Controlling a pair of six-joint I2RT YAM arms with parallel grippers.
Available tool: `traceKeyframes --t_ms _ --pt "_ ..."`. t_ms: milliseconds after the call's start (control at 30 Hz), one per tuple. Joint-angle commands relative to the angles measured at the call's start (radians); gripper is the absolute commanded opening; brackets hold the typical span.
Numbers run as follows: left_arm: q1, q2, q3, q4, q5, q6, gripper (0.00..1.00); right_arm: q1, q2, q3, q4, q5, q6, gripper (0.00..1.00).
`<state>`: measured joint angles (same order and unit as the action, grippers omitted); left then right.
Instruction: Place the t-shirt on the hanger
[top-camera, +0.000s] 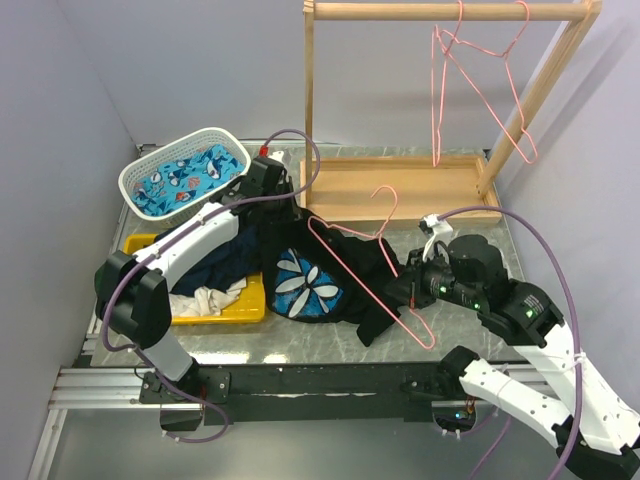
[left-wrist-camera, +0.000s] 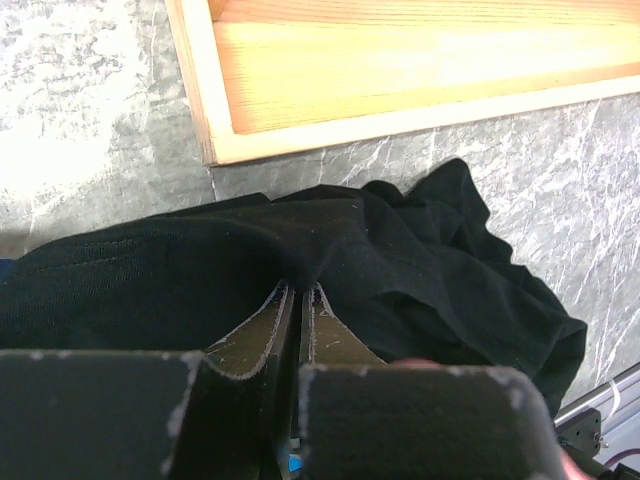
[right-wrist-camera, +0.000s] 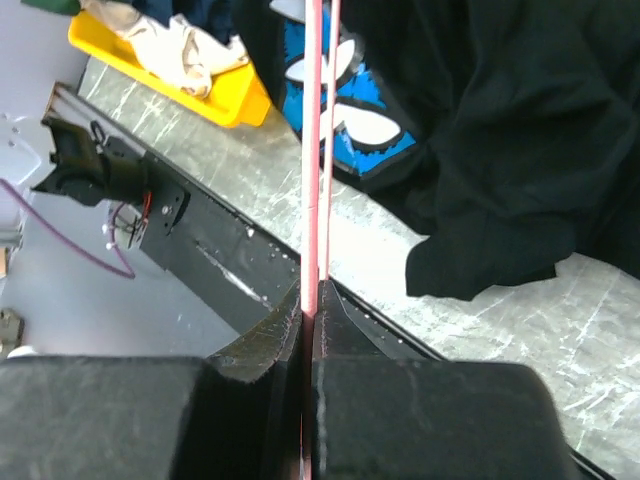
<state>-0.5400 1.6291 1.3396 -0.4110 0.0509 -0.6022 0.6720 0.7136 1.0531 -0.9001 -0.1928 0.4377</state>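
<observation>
The black t-shirt lies crumpled on the table with its blue-and-white flower print facing up. A pink wire hanger is held slanted in the air above it, its hook pointing toward the wooden rack. My left gripper is at the shirt's far edge. In the left wrist view this gripper is shut on a pinch of the black t-shirt. My right gripper is at the shirt's right side. Seen from the right wrist, it is shut on the hanger's wire, beside the t-shirt.
A wooden rack stands at the back with two more pink hangers on its bar. A white basket of blue patterned cloth sits back left. A yellow tray with other garments lies left of the shirt.
</observation>
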Motion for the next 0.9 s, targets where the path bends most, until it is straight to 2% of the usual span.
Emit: traceKeyframes --t_ms 0,300,533,867 --pt "0.006 -0.008 0.047 -0.003 -0.016 0.024 0.01 0.012 0.001 -0.01 0.007 -0.043 -0.01 0.0" --pt "0.008 -0.057 0.017 -0.008 0.0 0.025 0.01 0.032 0.093 -0.022 0.053 0.061 -0.042 0.0" --pt "0.003 -0.097 0.0 -0.012 0.053 0.028 0.01 0.055 0.103 -0.022 0.121 0.136 -0.054 0.0" --pt "-0.014 -0.172 -0.019 -0.08 0.027 0.062 0.02 0.097 0.09 -0.025 0.202 0.086 -0.091 0.0"
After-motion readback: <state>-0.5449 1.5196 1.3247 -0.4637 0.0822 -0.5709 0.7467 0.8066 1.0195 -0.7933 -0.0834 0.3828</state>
